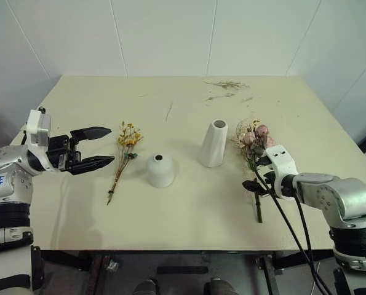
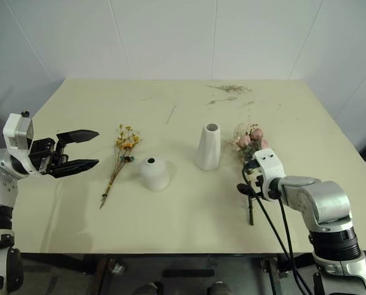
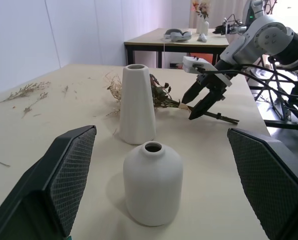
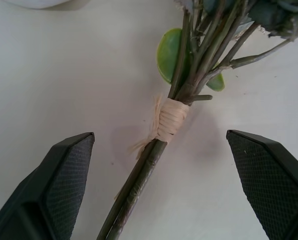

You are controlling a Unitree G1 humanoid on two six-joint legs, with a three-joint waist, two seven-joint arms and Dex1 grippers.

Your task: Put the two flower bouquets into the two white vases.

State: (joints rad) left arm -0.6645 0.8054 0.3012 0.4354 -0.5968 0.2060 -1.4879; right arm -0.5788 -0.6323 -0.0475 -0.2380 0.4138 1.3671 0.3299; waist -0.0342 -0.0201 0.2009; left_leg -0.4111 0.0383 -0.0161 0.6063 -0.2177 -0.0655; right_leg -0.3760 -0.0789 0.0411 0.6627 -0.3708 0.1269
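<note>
A pale cream table (image 1: 189,215) carries everything; on it, largest first, lies the rose bunch (image 1: 254,142) at the right, flower heads pointing away from the robot and stems trailing toward the near edge, flat on the tabletop and just right of the tall vase (image 1: 214,143); that cone stands upright with its slanted rim open. To its left and a little nearer stands the short vase (image 1: 160,170), a rounded dome with a small dark hole on top, also upright; the two vases are near each other but apart. Left of the dome lies the yellow bunch (image 1: 123,157), thin stems running toward the near edge, not touching the dome.

The right gripper (image 4: 161,185) hangs over the rose stems with its fingers spread wide, one either side of the straw-coloured binding (image 4: 169,119) (nothing is pinched; the stems lie on the table between the pads). The left gripper (image 1: 98,148) hovers to the left of the yellow bunch, fingers spread and holding nothing, pointed toward the vases. Dried twig scraps (image 1: 227,86) are scattered on the far part of the table.
</note>
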